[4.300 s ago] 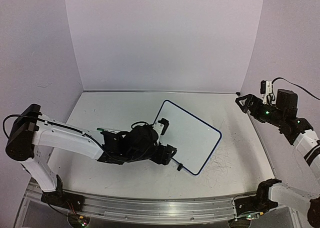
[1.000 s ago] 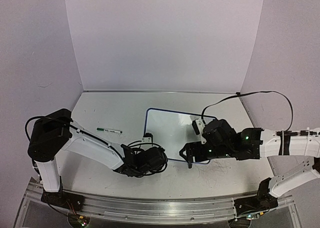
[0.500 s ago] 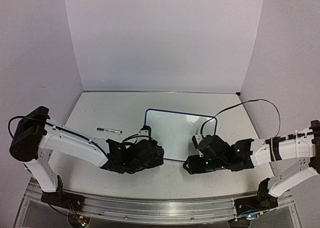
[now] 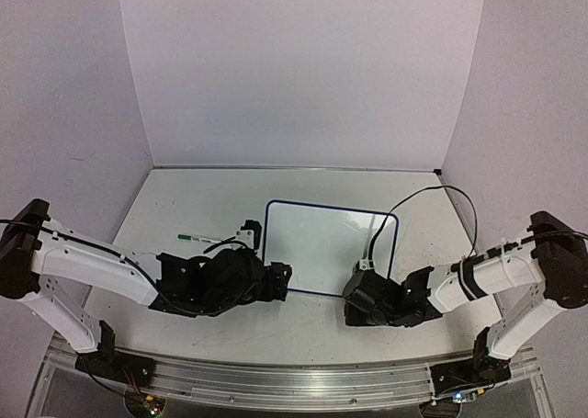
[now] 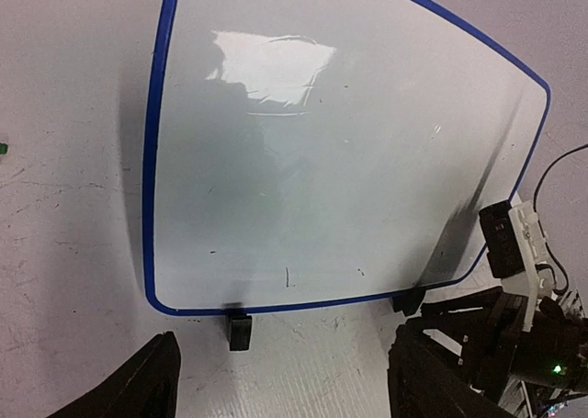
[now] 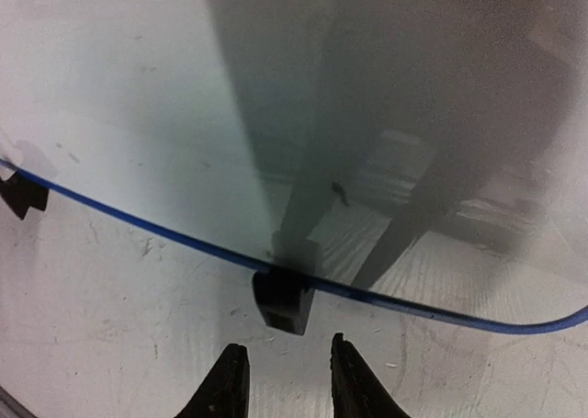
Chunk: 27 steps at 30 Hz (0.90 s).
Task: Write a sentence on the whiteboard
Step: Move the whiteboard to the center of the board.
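Note:
The whiteboard (image 4: 322,243), white with a thin blue frame, lies flat mid-table. The sentence is out of view; the board's face (image 5: 340,161) carries only a few dark specks. My left gripper (image 4: 278,282) sits at the board's near-left edge, open wide, its fingers (image 5: 138,381) either side of a black clip foot (image 5: 239,329) and short of it. My right gripper (image 4: 352,300) is at the near-right edge, jaws narrow with an empty gap (image 6: 287,386). The other clip foot (image 6: 283,303) lies just beyond its tips, under the blue frame (image 6: 138,220).
A green marker (image 4: 201,240) lies on the table left of the board, beyond the left arm. The white tabletop (image 4: 184,207) is scuffed with grey scribbles. Purple walls close in the back and both sides. The right arm's cable (image 4: 432,193) loops over the board's right side.
The left gripper opened wide and drew back leftward from the board's near edge. The right gripper narrowed and dropped toward the near-right clip foot. The board, tilted earlier, now lies square.

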Available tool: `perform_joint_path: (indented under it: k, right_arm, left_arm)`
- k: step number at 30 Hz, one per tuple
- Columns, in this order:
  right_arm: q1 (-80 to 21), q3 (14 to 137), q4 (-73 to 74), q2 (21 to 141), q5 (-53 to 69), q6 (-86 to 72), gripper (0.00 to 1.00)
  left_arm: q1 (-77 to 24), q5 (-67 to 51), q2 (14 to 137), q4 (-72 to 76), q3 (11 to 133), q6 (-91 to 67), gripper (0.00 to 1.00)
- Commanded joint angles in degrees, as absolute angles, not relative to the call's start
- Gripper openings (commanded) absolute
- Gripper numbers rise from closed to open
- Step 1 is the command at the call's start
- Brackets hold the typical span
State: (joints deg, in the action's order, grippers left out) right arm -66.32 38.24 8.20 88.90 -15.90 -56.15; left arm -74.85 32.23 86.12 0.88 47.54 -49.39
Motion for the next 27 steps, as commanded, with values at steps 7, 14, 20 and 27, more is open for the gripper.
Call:
perform_joint_path:
  k: [7, 14, 20, 27]
  right_arm:
    - [-66.88, 40.92, 5.32, 90.92, -25.18, -54.46, 0.39]
    - [-66.88, 41.9, 3.56, 93.41, -25.83, -54.26, 0.35]
    - [-66.7, 36.81, 3.6, 89.56, -27.74, -56.74, 0.24]
    - [-66.0, 34.01, 7.35, 86.84, -30.87, -60.82, 0.22]
  left_arm:
    - [-74.97, 34.56, 79.56, 4.07, 42.97, -47.85, 0.81]
    - [-74.99, 30.92, 82.35, 5.7, 42.76, -47.38, 0.81]
    - [-75.04, 27.05, 85.01, 6.57, 44.32, -46.97, 0.81]
    - [-75.12, 18.71, 91.83, 8.52, 47.91, -45.63, 0.8]
